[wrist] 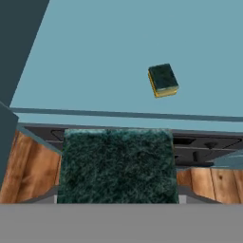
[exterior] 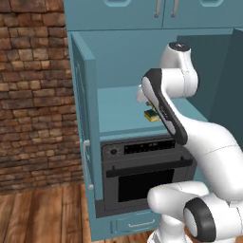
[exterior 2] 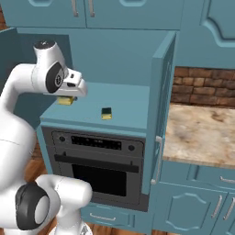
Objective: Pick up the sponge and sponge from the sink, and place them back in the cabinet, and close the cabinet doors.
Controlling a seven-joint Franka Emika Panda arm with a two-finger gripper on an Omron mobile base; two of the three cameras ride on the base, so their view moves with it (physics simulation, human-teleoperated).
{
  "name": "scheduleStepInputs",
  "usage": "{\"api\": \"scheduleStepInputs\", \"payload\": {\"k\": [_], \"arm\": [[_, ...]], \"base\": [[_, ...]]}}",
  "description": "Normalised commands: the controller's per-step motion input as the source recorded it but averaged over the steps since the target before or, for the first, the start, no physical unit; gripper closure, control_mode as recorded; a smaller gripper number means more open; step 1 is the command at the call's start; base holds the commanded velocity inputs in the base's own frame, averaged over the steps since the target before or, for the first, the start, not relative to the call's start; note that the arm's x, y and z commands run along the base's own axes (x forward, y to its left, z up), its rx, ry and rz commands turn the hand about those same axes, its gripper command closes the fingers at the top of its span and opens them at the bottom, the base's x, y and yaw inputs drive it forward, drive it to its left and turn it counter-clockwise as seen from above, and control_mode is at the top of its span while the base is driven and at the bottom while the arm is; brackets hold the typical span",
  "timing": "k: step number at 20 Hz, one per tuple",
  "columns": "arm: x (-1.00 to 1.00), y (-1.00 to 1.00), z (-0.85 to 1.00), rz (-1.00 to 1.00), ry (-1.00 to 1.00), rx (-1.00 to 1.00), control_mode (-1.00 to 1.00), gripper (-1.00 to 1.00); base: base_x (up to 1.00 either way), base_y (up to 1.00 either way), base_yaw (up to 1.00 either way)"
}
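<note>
Sponge (wrist: 116,163) clamped in claw (exterior 2: 67,97); second sponge (exterior 2: 106,113) on shelf (exterior 2: 124,108), above oven (exterior 2: 98,163).

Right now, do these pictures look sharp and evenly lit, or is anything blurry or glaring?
Left base view: flat, even light, no glare, only faint shading around the sponge on the shelf. Right base view: the same, with coarse countertop texture. Hand view: the held sponge looms close and fuzzy.

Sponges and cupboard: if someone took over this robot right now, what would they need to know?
Gripper: shut on the second sponge, held at the front edge of the cabinet shelf.
First sponge already lies on that shelf, above the oven.
Cabinet doors stand open.
Left: set the held sponge down, pull the arm out, close both doors.
</note>
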Motion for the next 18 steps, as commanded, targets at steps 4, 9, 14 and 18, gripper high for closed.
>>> {"api": "scheduleStepInputs", "payload": {"k": [4, 9, 14, 18], "arm": [[0.55, 0.08, -0.39, 0.0, 0.0, 0.0, -1.0, 1.0], [0.54, 0.07, -0.34, 0.0, 0.0, 0.0, -1.0, 1.0], [0.52, 0.06, -0.37, 0.0, 0.0, 0.0, -1.0, 1.0], [0.43, 0.0, -0.35, 0.0, 0.0, 0.0, -1.0, 1.0]], "base": [[0.0, 0.0, 0.0], [0.0, 0.0, 0.0], [0.0, 0.0, 0.0], [0.0, 0.0, 0.0]]}}
